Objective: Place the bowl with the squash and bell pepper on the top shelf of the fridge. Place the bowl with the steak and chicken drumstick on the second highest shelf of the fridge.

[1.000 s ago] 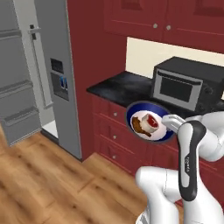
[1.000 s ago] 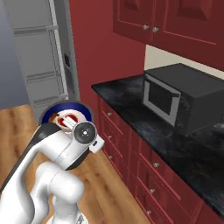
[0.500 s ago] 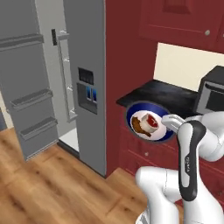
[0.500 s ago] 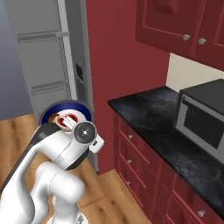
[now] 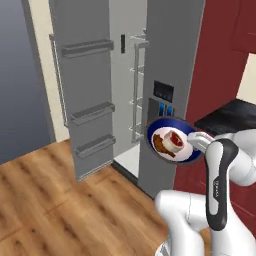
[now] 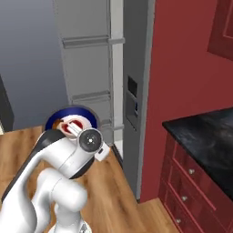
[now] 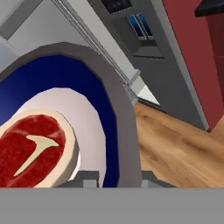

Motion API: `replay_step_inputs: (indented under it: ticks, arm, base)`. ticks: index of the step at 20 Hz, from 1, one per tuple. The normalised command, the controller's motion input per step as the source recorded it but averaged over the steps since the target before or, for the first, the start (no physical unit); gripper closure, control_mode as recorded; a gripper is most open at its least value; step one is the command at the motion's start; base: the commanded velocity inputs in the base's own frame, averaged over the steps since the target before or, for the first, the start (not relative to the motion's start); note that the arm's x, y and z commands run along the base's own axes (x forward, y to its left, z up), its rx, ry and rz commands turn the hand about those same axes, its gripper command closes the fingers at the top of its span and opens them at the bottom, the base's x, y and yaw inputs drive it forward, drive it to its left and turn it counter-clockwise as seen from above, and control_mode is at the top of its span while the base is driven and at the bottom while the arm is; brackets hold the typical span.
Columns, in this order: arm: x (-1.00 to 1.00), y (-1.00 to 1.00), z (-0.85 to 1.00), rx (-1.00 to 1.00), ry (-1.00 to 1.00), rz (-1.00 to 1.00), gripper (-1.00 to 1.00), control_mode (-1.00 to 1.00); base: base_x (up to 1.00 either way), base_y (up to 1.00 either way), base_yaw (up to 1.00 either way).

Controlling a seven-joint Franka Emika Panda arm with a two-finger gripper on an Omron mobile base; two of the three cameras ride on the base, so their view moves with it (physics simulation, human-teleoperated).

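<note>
While the fridge stands with one grey door swung open, three narrow bins line that door, seen in the left base view. One round, blue-rimmed bowl hangs in the air before the fridge, its rim pinched by the closed jaws. Inside lie one flat red steak, marbled, pale-edged, and one brownish chicken drumstick. The hand view adds wood-plank floor.
</note>
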Motion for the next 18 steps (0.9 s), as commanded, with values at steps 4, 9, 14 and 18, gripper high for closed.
replay_step_inputs:
  ticks: [4,9,14,18]
  arm:
    - [0.00,0.00,0.00,0.00,0.00,0.00,1.00,1.00]
    - [0.00,0.00,0.00,0.00,0.00,0.00,1.00,1.00]
    - [0.00,0.00,0.00,0.00,0.00,0.00,1.00,1.00]
    - [0.00,0.00,0.00,0.00,0.00,0.00,1.00,1.00]
  base:
    - [0.74,1.00,0.14]
    - [1.00,0.98,-0.22]
    - [1.00,0.97,-0.47]
    - [1.00,0.96,-0.53]
